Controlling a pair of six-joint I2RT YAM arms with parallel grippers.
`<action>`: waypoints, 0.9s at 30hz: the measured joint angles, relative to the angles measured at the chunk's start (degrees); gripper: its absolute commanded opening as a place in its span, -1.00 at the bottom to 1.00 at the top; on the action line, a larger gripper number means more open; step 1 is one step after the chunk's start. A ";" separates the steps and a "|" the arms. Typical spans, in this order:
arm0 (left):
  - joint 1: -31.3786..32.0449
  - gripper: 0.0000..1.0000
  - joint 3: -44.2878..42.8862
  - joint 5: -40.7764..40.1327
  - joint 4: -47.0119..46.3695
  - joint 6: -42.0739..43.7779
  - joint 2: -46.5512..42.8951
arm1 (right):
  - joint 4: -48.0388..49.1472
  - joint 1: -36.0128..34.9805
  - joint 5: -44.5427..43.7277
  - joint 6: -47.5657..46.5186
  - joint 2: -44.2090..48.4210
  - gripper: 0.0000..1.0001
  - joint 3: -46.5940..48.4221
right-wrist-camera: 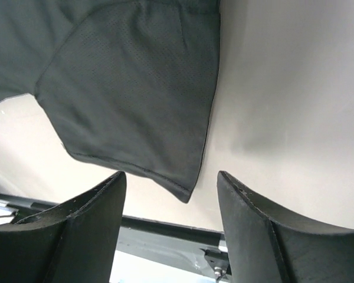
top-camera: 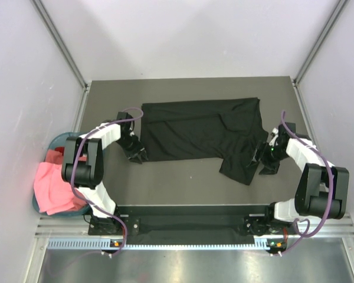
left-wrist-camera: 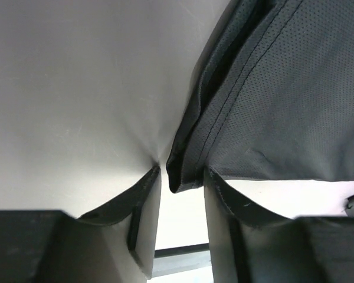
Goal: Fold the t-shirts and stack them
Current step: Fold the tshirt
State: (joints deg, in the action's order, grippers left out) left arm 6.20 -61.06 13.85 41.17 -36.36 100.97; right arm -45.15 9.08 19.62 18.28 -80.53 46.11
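A plain black t-shirt (top-camera: 200,130) lies spread flat on the grey table, with one sleeve hanging toward the front right. My left gripper (top-camera: 137,154) is at the shirt's front left corner. In the left wrist view it (left-wrist-camera: 182,171) is open, and the shirt's hemmed corner (left-wrist-camera: 186,177) lies between the fingertips, unpinched. My right gripper (top-camera: 264,159) is beside the right sleeve. In the right wrist view it (right-wrist-camera: 171,174) is wide open, with the sleeve's corner (right-wrist-camera: 141,100) just ahead between the fingers. A pink shirt (top-camera: 53,186) lies bunched in the basket.
The round teal basket (top-camera: 56,141) sits off the table's left edge, with a bit of red fabric (top-camera: 52,154) above the pink shirt. White walls enclose the table on three sides. A black rail (top-camera: 189,209) runs along the front edge.
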 measured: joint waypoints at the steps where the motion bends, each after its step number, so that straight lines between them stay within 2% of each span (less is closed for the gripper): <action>1: 0.02 -0.33 0.00 0.04 0.02 0.00 0.11 | 0.26 0.00 0.31 0.20 0.13 0.25 -0.55; 15: 0.02 -0.70 -0.90 1.81 0.09 0.79 1.77 | 0.04 0.04 2.93 2.23 3.87 0.00 -8.31; 24: 0.02 -0.79 -2.25 1.97 0.55 2.19 2.71 | 1.40 -0.72 2.95 5.11 3.30 -0.03 -10.86; 27: 0.11 -0.84 -2.78 1.84 0.66 2.67 3.08 | 2.05 -0.72 3.52 6.47 2.25 -0.10 -10.78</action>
State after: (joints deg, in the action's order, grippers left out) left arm 6.31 -63.83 15.68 41.82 -33.69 104.05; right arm -43.09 8.36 23.14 24.75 -78.28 35.33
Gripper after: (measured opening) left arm 0.100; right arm 0.470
